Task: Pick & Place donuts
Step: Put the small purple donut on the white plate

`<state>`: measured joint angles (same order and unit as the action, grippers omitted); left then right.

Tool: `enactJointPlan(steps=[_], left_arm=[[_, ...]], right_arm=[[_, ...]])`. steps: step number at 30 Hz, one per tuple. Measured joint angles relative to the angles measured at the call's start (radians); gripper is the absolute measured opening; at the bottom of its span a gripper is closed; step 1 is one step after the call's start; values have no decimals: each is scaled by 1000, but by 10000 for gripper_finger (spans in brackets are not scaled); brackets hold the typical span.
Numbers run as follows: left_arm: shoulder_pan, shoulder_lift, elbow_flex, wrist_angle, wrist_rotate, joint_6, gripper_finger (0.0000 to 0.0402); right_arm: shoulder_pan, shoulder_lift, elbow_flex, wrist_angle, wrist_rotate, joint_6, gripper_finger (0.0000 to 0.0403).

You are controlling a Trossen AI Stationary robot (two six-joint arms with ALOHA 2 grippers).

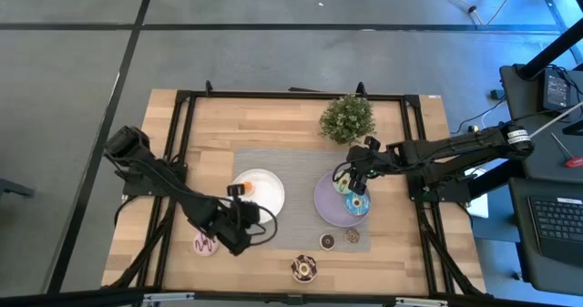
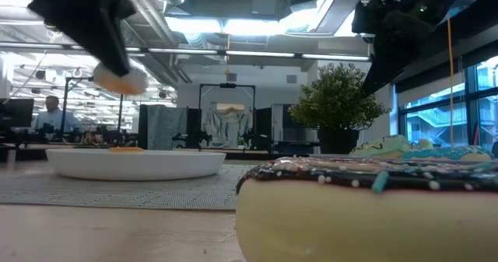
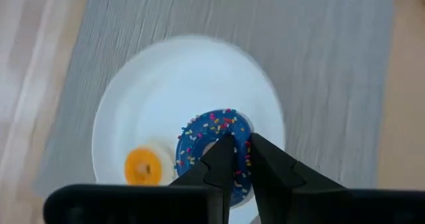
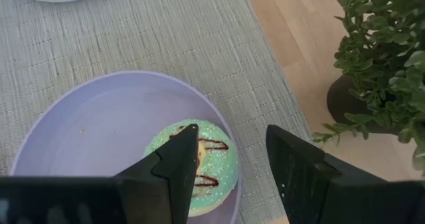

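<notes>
My left gripper point(image 3: 238, 143) is shut on a mini donut with blue-purple sprinkled icing point(image 3: 199, 144), above the white plate point(image 1: 269, 193); in the low view point(image 2: 118, 69) it hangs over that plate point(image 2: 136, 163). An orange mini donut point(image 3: 144, 165) lies on the plate. My right gripper point(image 4: 229, 161) is open above the green-white donut point(image 4: 216, 177), which lies on the lilac plate point(image 4: 99, 131) beside the blue donut point(image 1: 357, 205). The pink donut point(image 1: 206, 244), the chocolate-sprinkled donut point(image 1: 303, 269) and two mini donuts point(image 1: 339, 240) lie near the table's front. My left gripper pinches the mini donut's ring point(image 3: 247, 156) between its two fingers, on one side of the hole. The fingers come from above, pointing down. The donut is lifted clear of the white plate, its pale underside point(image 2: 123, 82) showing in the low view.
A potted plant point(image 1: 347, 117) stands at the far side, right behind my right gripper. A grey mat point(image 1: 301, 161) lies under both plates. The chocolate-sprinkled donut point(image 2: 373, 207) fills the low view's foreground.
</notes>
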<state>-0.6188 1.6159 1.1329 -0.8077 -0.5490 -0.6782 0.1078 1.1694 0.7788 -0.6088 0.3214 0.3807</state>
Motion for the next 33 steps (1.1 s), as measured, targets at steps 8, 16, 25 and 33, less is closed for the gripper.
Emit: enactJointPlan(steps=[8, 16, 25, 33], left_arm=[[-1, -28, -95, 22, -42, -265, 49], [-1, -12, -96, 32, -131, -327, 41], [13, 53, -96, 30, -65, -360, 39], [22, 122, -96, 27, -23, -383, 49]], right_arm=[[0, 0, 0, 17, 1, 2, 179], [0, 0, 0, 21, 2, 3, 179], [0, 0, 0, 32, 56, 3, 179], [0, 0, 0, 36, 55, 3, 179]])
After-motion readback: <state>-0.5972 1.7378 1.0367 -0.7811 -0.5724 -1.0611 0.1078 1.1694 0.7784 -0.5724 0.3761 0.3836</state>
